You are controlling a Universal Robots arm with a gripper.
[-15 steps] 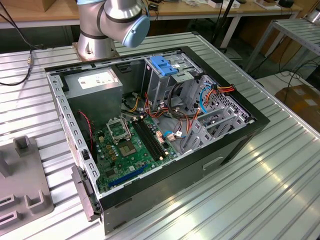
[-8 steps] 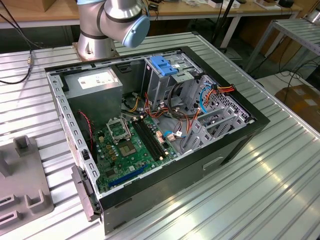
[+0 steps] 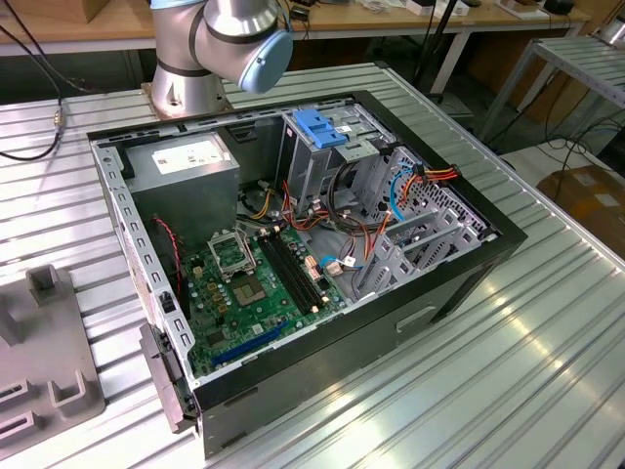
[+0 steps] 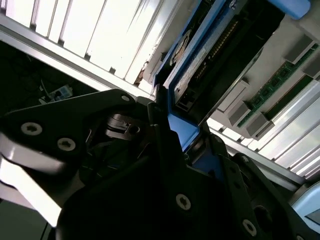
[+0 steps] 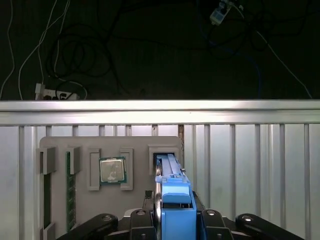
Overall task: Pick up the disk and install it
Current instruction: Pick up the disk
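Claw point(image 5: 177, 215) clamped on the disk point(image 5: 168, 172) by its blue carrier rail, second wrist view showing the drive's connector edge, first wrist view the grey fixture point(image 5: 140, 145) beyond the claw with processor chip point(image 5: 112, 170), memory stick point(image 5: 70, 190), slatted tabletop point(image 5: 250, 165), exterior view the open computer case point(image 3: 439, 283).

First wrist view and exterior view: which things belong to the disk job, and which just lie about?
Job: disk, claw, open computer case.
Lying about: processor chip, memory stick, floor cables.

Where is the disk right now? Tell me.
In the first wrist view the disk stands on edge in the gripper, at the grey fixture tray, beside its processor chip.
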